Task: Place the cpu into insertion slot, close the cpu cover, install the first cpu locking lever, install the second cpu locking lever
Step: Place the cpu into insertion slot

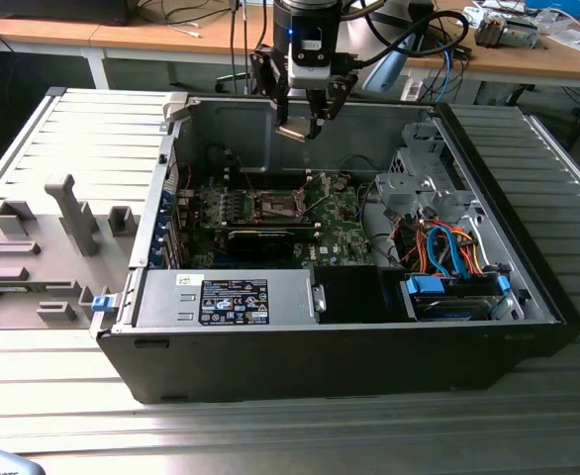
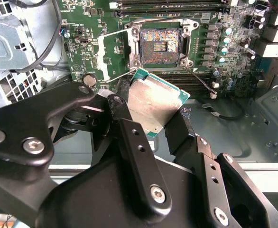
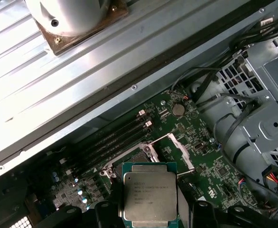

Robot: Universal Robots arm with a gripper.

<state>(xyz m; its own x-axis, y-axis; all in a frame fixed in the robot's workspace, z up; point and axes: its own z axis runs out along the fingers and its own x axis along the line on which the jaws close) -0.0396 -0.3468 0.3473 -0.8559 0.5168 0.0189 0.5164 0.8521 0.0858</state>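
Where the gripper (image 1: 298, 127) hangs: above the open computer case (image 1: 270, 366), over its green board (image 1: 341, 234).
Grip: fingers (image 2: 129, 137) closed on opposite edges of the cpu (image 2: 153, 102).
cpu: in the air (slightly tilted), clear of the board.
insertion slot (image 2: 160, 45): bare, contacts showing.
cpu cover (image 2: 100, 52): raised beside the slot.

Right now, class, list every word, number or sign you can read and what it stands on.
Engraved lines on the silvery-grey square cpu: too small to read.
Black label on the grey metal box: too small to read.
White sticker beside that label: too small to read.
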